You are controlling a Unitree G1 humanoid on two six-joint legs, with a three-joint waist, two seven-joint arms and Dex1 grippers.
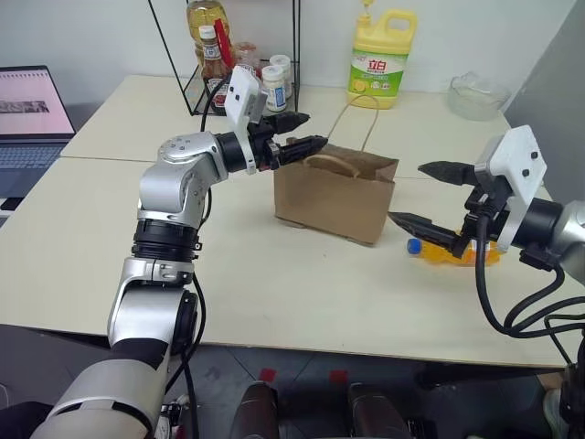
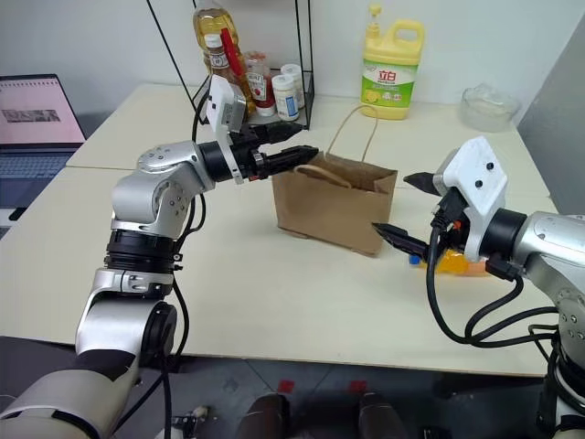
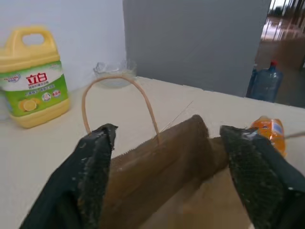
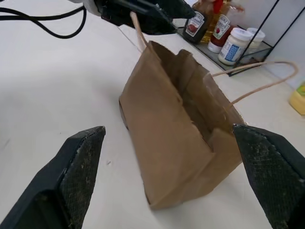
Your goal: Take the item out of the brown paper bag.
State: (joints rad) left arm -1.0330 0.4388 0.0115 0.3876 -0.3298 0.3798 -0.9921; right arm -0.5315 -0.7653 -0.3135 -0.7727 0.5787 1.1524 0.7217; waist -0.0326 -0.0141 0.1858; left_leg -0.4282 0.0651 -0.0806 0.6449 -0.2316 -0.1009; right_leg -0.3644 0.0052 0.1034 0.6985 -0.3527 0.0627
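bag (image 1: 336, 194), one, bottle (image 1: 454, 251), one

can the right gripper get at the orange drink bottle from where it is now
Probably yes: the bottle lies on the open table beside the paper bag, well below the open right gripper, with nothing between.

We see bright, even light on the pale counter (image 1: 274, 302), soft shadows only; the left wrist view looks slightly blurred.

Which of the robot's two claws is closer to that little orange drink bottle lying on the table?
The right. The right gripper hangs well above the orange drink bottle, jaws open. The left gripper is at the far top edge of the brown paper bag, which stands between it and the bottle.
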